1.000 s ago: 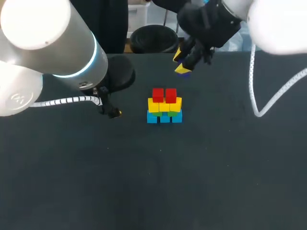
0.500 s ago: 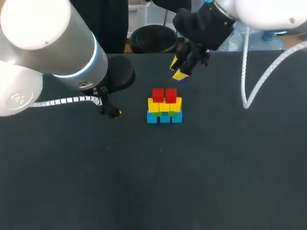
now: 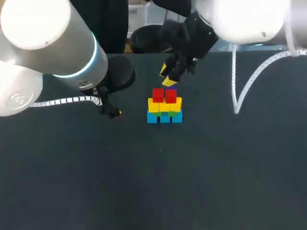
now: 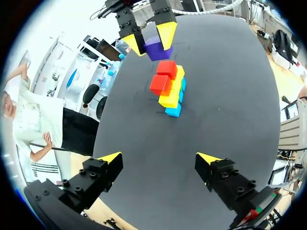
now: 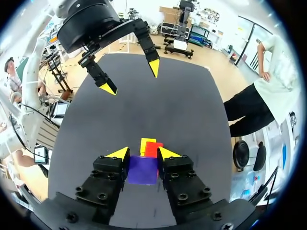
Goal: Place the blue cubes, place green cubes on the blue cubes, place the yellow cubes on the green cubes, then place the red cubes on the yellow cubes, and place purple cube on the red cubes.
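Firmly pinched in the right gripper (image 5: 143, 154) sits the small purple cube (image 5: 142, 170). Just ahead and below it stands the stack of blue, green, yellow and red cubes (image 3: 164, 106) (reds topmost). Farther ahead, the left gripper (image 4: 159, 158) hangs spread.

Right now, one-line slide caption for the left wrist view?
Right hand holds the purple cube above the red cubes; left hand open.

Mid-table, stacked: blue cubes (image 3: 164, 118) at base, then green cubes (image 3: 156, 114), yellow cubes (image 3: 164, 105), two red cubes (image 3: 164, 95) on top. One purple cube (image 5: 142, 169) aloft near them, apart.
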`<state>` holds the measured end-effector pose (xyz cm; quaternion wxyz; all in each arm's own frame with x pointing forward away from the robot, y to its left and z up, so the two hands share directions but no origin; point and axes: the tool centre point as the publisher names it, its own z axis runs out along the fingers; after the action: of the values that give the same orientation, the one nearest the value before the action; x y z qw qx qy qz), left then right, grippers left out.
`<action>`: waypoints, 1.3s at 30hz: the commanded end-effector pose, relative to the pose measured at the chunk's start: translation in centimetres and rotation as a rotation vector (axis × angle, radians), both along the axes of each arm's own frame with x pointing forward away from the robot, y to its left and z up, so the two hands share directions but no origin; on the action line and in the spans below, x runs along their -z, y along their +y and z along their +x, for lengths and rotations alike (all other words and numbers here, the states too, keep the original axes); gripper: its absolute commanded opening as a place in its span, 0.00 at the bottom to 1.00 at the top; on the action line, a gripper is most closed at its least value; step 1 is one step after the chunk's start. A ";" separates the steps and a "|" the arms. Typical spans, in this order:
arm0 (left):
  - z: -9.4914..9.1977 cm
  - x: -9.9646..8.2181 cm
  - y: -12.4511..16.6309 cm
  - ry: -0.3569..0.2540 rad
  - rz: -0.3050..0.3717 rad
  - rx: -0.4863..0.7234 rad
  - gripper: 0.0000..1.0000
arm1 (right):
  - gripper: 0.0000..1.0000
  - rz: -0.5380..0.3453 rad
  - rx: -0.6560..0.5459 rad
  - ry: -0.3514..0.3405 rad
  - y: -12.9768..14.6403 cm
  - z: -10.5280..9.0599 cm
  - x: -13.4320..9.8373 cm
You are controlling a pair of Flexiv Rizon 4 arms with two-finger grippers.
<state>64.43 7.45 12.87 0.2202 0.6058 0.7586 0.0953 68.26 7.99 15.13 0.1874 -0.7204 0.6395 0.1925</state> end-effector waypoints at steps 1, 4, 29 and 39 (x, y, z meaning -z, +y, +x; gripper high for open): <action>0.1 0.0 0.0 0.001 0.001 0.000 1.00 | 0.00 -0.005 -0.006 0.009 0.3 0.4 0.3; 0.1 0.0 0.0 0.001 0.001 0.000 1.00 | 0.00 -0.011 -0.010 0.019 0.4 0.5 0.7; 0.1 0.0 0.0 0.001 0.001 0.000 1.00 | 0.00 -0.091 -0.029 0.045 1.7 2.3 2.6; 0.1 0.0 0.0 0.001 0.001 0.000 1.00 | 0.00 -0.110 -0.015 0.058 1.3 2.2 2.9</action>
<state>64.43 7.45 12.87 0.2202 0.6058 0.7586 0.0953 70.53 9.40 12.18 0.1273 -0.7292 0.6474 0.1815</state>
